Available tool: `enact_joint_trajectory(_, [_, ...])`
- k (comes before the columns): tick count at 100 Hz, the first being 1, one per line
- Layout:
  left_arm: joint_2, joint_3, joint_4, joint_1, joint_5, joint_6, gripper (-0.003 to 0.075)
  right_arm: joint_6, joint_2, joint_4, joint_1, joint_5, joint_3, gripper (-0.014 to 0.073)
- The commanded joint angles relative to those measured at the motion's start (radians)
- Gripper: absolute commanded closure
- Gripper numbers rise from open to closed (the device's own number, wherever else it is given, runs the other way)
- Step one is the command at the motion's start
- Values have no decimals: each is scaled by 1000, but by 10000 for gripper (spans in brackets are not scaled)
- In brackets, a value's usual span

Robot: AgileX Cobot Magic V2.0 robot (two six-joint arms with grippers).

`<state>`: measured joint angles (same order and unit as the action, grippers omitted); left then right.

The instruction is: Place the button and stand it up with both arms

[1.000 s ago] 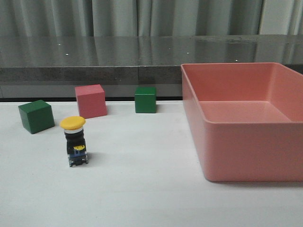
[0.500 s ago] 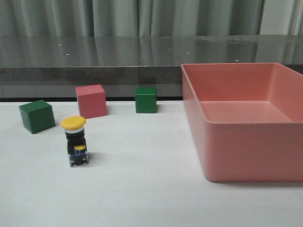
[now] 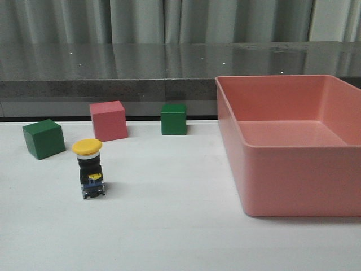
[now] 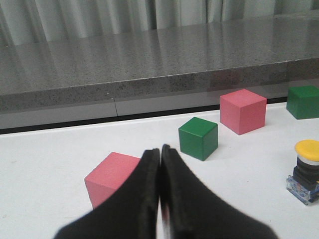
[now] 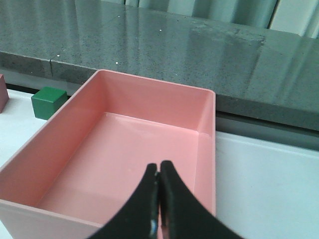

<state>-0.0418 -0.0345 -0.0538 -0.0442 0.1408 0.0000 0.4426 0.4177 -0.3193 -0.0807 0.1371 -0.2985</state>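
The button (image 3: 89, 168) stands upright on the white counter (image 3: 169, 226), near a green cube (image 3: 43, 138); the left hand (image 4: 160, 154) and right hand (image 5: 158, 172) are both pressed together, empty; any approach without spreading could topple the top-heavy button.

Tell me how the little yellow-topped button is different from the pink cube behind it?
The small push-button with the round yellow cap is many-coloured, with a black body and a blue-and-clear base; the plain pink cube is one colour. The button is narrow with a rounded top; the cube is wider and flat-sided. The button stands nearer the camera; the cube sits further back. Both rest on the white table, touched by neither tool.
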Motion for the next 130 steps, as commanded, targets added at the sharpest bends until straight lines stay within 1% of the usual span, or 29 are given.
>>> enact_joint_trajectory(1, [63, -7, -8, 3, -45, -28, 739, -1, 0, -8, 6, -81, -25, 703])
enact_joint_trajectory(7, [79, 14, -16, 3, -60, -51, 739, -1, 1, -8, 6, -81, -25, 703])
enact_joint_trajectory(15, [79, 31, -61, 3, -50, -129, 739, -1, 1, -8, 6, -79, -25, 703])
enact_joint_trajectory(31, [80, 64, -61, 3, -58, -148, 739, -1, 4, -8, 6, -79, -25, 703])
enact_joint_trajectory(130, [80, 64, -63, 4, -68, -148, 739, -1, 3, -8, 6, -80, -14, 703])
